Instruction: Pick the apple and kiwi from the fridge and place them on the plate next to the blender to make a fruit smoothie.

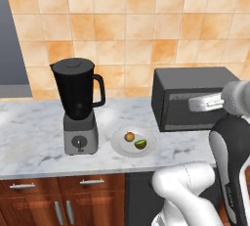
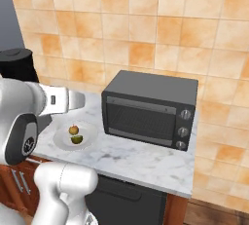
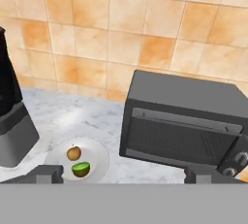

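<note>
On the white plate (image 1: 149, 145), next to the blender (image 1: 78, 105), sit the apple (image 1: 129, 136) and the kiwi (image 1: 140, 144), side by side. Up above the counter (image 1: 34, 139), the gripper (image 3: 123, 175) holds nothing, its jaws spread wide.

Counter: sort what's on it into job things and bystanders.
Job:
- apple, on the plate
- kiwi, on the plate beside the apple
- plate
- blender, left of the plate

Bystander:
- oven, right of the plate
</note>
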